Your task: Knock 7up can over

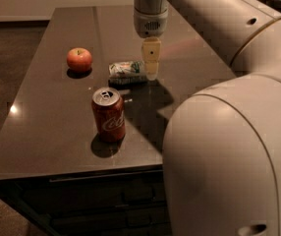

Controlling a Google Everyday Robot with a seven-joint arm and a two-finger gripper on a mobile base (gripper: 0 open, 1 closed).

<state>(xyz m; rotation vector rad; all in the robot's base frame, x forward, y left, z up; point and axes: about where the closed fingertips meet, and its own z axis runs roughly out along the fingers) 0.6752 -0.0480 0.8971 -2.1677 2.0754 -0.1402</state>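
Nearest, at 4 o'clock in the view, the robot's pale body [229, 156] fills the foreground and cuts off the right part of the worktop [47, 122]. Below the near edge, dark drawer fronts [106, 200] are barely legible.

A red cola can [109, 114] stands upright near the front edge. At 1 o'clock from it, further back, the 7up can [125, 69] lies on its side, its long axis running left to right. The tool [151, 65] hangs from the arm [219, 14] at the can's 3 o'clock end, pointing down at the worktop. An apple [79, 59] sits at 9 o'clock from the 7up can, a little apart.

Step in hand, as a judgement: the can appears tipped already, so what remains is a clean retreat. Lifting the tool straight up should avoid dragging or rolling the can. A sweep toward 7 o'clock would risk striking the cola can.

Not resolved:
- whether the tool is wide or narrow cannot be told, since it shows as a single pale strip end-on
- whether it touches the 7up can or stands just beside it is also unclear
- the can's right end is covered by the tool, and its markings read only as faint green
- the worktop's far edge fades into shadow
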